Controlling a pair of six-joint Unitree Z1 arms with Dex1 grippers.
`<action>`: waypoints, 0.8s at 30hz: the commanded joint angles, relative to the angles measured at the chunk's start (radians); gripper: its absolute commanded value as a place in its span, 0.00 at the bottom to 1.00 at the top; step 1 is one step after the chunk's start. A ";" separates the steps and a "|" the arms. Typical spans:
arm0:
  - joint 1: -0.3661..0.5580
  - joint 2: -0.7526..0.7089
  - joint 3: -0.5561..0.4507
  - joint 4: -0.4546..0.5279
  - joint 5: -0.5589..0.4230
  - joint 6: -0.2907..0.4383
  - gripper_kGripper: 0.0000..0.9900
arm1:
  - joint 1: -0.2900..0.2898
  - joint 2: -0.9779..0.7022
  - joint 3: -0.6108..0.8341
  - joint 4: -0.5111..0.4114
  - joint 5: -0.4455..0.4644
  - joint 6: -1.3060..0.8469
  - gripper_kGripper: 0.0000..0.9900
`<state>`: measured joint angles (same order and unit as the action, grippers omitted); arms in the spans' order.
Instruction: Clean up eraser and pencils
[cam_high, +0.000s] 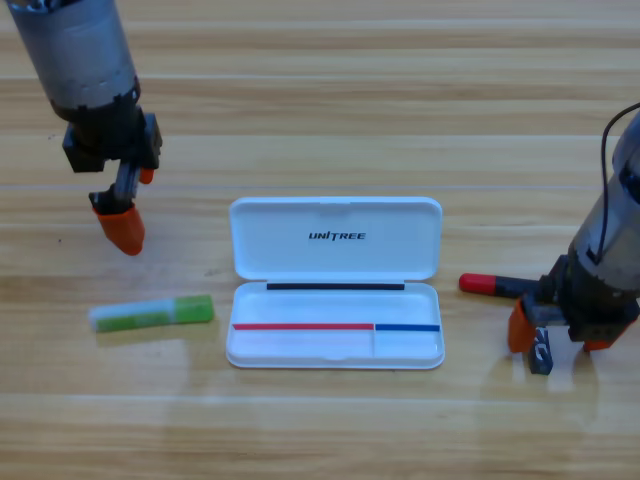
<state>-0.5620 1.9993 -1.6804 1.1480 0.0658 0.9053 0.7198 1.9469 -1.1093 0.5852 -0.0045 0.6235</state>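
Already the right gripper (548, 342) pinches the eraser (541, 353) by its top, in front of the black pencil (497, 286). A loose hold could drop it short of the case (335, 350). Left gripper (122, 215) moves, jaws unclear, above the green pencil (152, 313).

black pencil (492, 285) part hidden behind right gripper (553, 336)

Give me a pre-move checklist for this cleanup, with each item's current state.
1. White case open, lid back: ok.
2. Eraser in the right gripper: ok, it sits between the jaws.
3. Black pencil with red end packed away: not ok, on the table beside the right gripper.
4. Green-ended pencil packed away: not ok, on the table left of the case.
5. Left gripper free: ok, empty above the green-ended pencil.
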 joint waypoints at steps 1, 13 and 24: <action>0.019 0.027 0.015 0.019 -0.020 -0.040 0.94 | -0.048 0.115 0.043 -0.024 0.043 0.007 0.28; 0.034 0.007 0.065 0.015 -0.044 -0.088 1.00 | -0.046 0.099 0.019 0.050 0.141 -0.071 0.00; 0.034 0.007 0.197 -0.119 -0.043 -0.088 1.00 | 0.102 -0.098 -0.192 0.156 0.081 -1.052 0.00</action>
<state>-0.5412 2.0008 -1.5790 1.0942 0.0336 0.7974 0.7168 1.8718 -1.2049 0.6499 0.0946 -0.1554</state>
